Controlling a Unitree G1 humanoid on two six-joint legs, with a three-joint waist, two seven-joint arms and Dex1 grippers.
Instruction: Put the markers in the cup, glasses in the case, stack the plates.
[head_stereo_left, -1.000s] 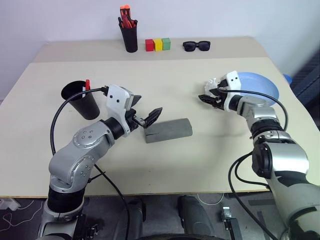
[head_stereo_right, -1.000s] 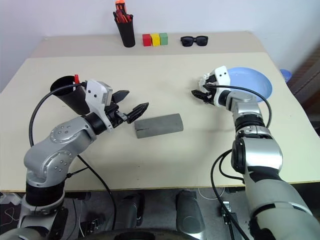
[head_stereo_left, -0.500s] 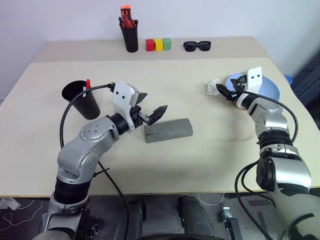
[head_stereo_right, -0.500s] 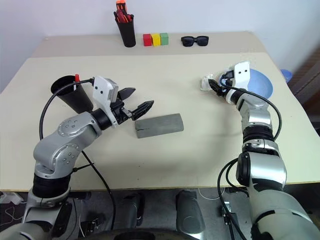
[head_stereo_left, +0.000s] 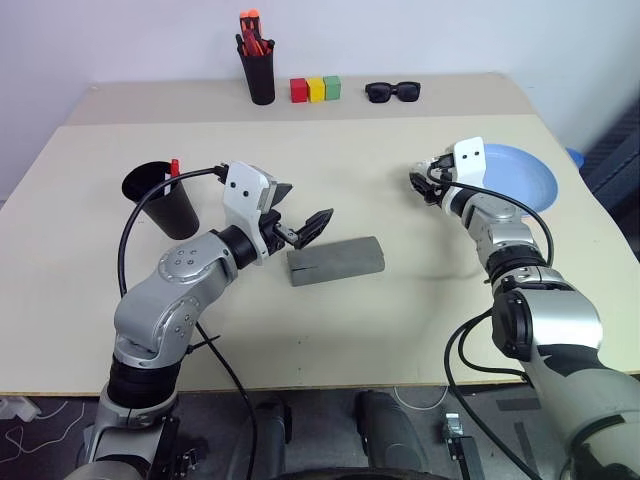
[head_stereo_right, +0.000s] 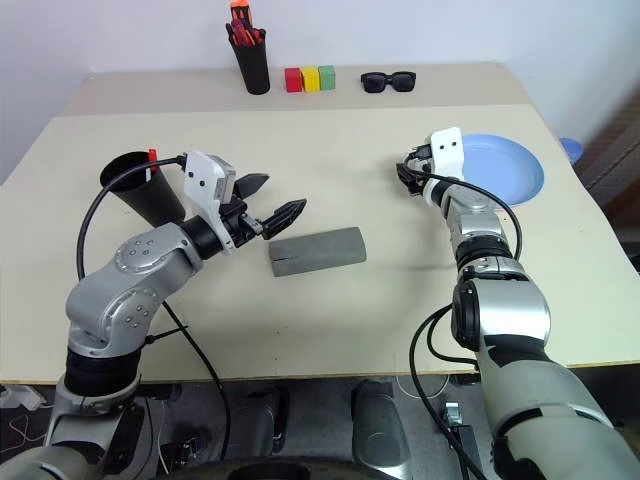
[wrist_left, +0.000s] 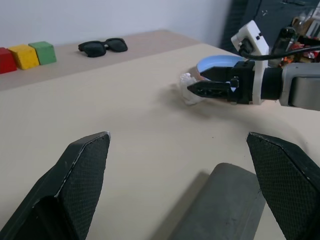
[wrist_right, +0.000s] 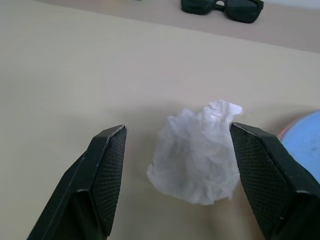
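Observation:
A black cup (head_stereo_left: 160, 200) stands at the left with a red-capped marker (head_stereo_left: 174, 166) poking out of it. The grey case (head_stereo_left: 336, 260) lies shut mid-table. My left gripper (head_stereo_left: 302, 207) hovers open just left of and above the case, holding nothing. The light blue plate (head_stereo_left: 520, 175) lies at the right, with a thin pink edge (wrist_right: 281, 134) showing at its rim. My right gripper (wrist_right: 177, 129) is open just left of that plate, its fingers on either side of a crumpled white paper wad (wrist_right: 197, 155). The glasses are at the back of the table.
At the back of the table stand a tall black pen holder (head_stereo_left: 261, 75) with orange-red pens, red, yellow and green blocks (head_stereo_left: 316, 89), and black sunglasses (head_stereo_left: 392, 92). The blue plate lies close to the table's right edge.
My right wrist has swung round and the hand has edged forward, so its fingers now flank the paper wad. The left gripper has stayed in place, open.

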